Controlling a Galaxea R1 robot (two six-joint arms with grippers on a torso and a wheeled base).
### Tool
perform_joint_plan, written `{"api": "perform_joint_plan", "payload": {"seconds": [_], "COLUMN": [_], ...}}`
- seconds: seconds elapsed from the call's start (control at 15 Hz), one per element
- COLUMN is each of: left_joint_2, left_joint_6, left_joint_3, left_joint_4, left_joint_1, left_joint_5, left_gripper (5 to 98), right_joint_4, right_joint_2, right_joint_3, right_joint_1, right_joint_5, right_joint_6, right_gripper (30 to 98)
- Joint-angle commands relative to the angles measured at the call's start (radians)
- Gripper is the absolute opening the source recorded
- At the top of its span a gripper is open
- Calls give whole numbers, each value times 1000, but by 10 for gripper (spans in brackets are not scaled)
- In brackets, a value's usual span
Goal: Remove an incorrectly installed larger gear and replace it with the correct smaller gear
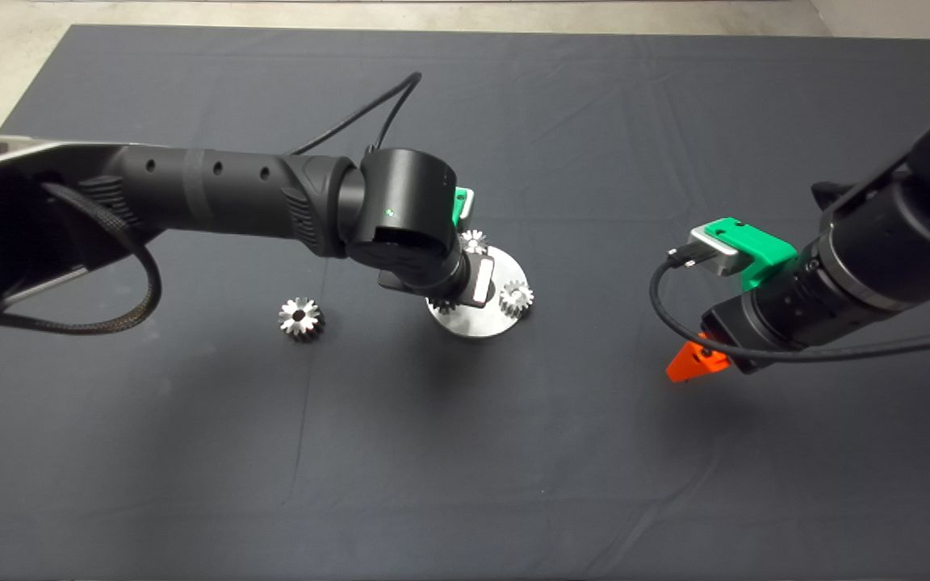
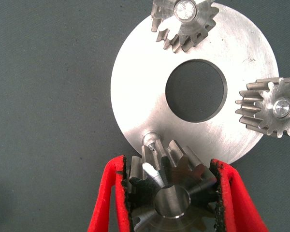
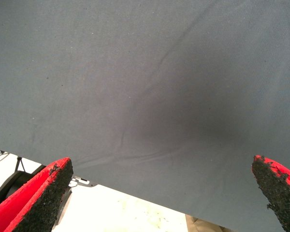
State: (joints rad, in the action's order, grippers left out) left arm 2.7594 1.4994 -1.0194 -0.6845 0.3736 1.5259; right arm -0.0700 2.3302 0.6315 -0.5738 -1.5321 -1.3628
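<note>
The larger gear (image 1: pixel 301 317), shiny with a dark centre hole, lies alone on the mat, left of the round steel plate (image 1: pixel 485 324). My left gripper (image 1: pixel 450 303) is over the plate's near-left edge. In the left wrist view it (image 2: pixel 169 166) is shut on a smaller gear (image 2: pixel 171 198), held beside a bare peg (image 2: pixel 150 141) on the plate (image 2: pixel 135 96). Two other small gears (image 2: pixel 183 19) (image 2: pixel 273 108) sit on their pegs; they also show in the head view (image 1: pixel 474 240) (image 1: pixel 517 297). My right gripper (image 1: pixel 695 359) hovers open and empty to the right.
The plate has a large round hole (image 2: pixel 195 90) in its middle. The right wrist view shows bare mat (image 3: pixel 159 72) and its edge, with pale floor (image 3: pixel 130 208) beyond. A black cable (image 1: pixel 368 113) loops above the left arm.
</note>
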Motion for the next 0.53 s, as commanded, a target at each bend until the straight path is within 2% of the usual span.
{"api": "perform_joint_plan", "payload": {"seconds": [0.0,0.47], "left_joint_2": [9,26], "left_joint_6": [4,4], "left_joint_3": [6,-21], "left_joint_4": [-26,-52], "left_joint_1": [13,-4], "left_joint_5": [44,43], "left_gripper": [240,240], "right_joint_4": [24,23], "right_joint_2": [3,1], "right_joint_3": [0,-1], "right_joint_1": [-18,-18], "right_joint_5": [-82,-82], "right_joint_6": [-7,-6], "right_gripper": [977,977]}}
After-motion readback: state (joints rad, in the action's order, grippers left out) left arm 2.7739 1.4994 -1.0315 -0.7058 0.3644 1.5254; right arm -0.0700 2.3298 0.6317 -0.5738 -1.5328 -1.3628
